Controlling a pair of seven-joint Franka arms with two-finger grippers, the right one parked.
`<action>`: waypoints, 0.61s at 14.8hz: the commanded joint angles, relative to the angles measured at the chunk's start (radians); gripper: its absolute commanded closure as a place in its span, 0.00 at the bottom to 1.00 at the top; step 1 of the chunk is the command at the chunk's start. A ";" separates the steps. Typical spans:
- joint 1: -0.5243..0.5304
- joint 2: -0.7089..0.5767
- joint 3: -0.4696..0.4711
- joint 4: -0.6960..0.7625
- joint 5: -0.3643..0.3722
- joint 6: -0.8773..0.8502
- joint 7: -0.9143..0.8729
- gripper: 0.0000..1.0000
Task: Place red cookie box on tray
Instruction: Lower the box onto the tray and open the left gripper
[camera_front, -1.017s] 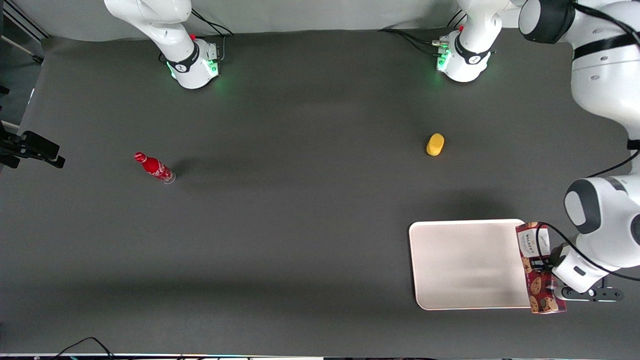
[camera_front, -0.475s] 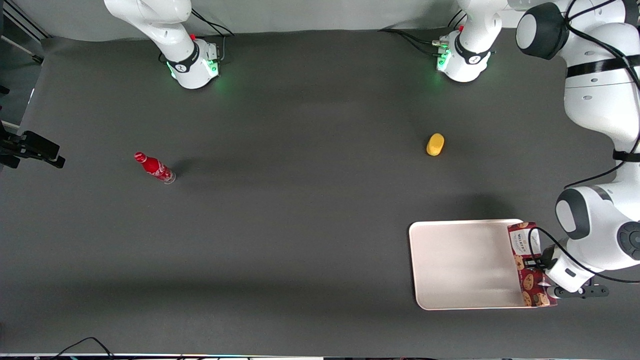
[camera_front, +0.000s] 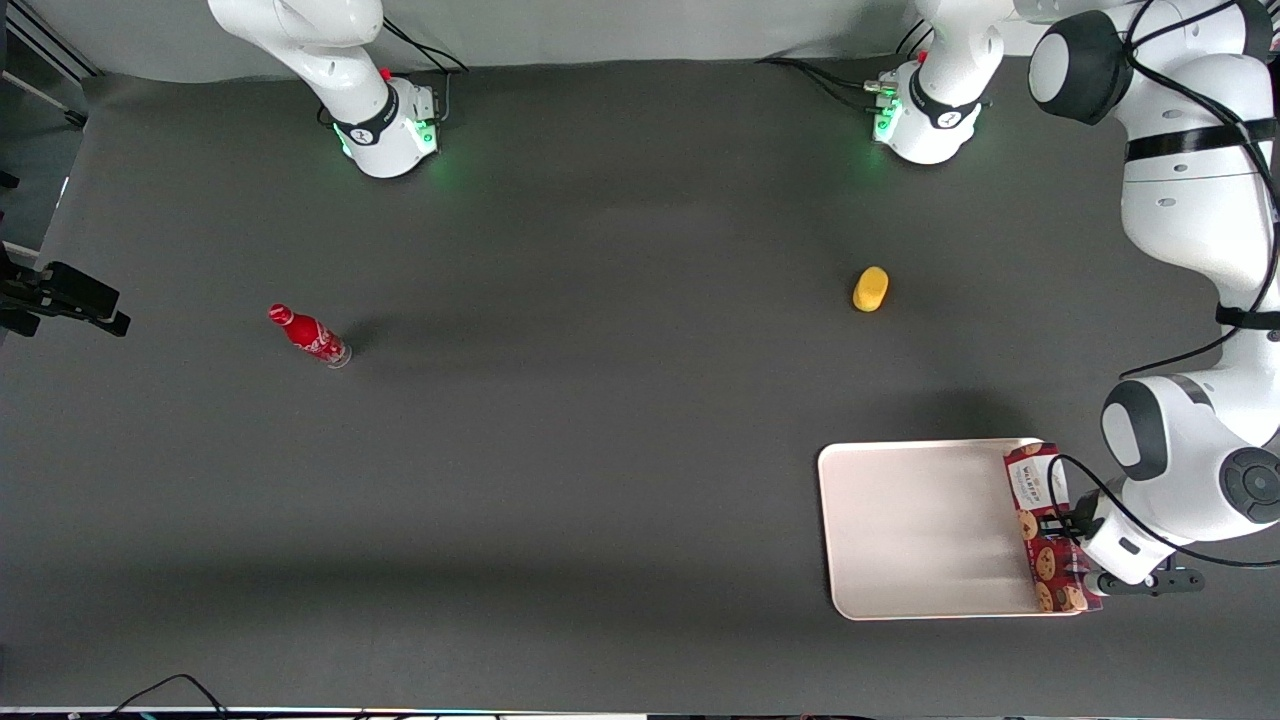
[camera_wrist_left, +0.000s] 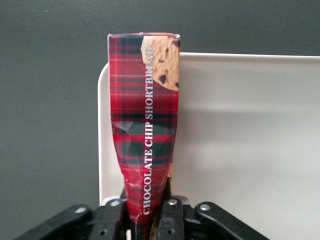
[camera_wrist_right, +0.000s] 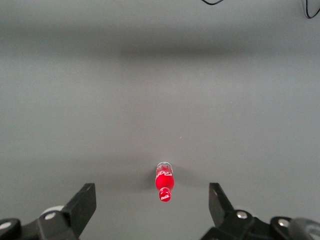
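Overhead front view; two close wrist-cams

Tartan red cookie box (camera_front: 1042, 528) (gripped) over tray (camera_front: 920, 530) edge

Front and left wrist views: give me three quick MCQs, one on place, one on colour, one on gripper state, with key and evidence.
1. Where is the red cookie box?
A. Beside the bottle
B. At the tray's edge toward the working arm's end
C. On the yellow object

2. What colour is the small rounded object lying farther from the front camera than the tray?
A. Yellow
B. Blue
C. Green

3. What is the gripper doing?
A. Open above the table
B. Shut on nothing
C. Shut on the box

Key: 1 B, the box overlaps the tray's rim there. 2 A, it is plainly yellow. 3 C, the wrist view shows the fingers pinching the crumpled carton.
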 joint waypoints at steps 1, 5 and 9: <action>-0.002 -0.025 0.014 -0.035 -0.013 0.040 0.005 0.00; 0.014 -0.184 0.014 -0.132 -0.049 0.014 -0.006 0.00; 0.017 -0.379 0.013 -0.190 -0.048 -0.171 -0.009 0.00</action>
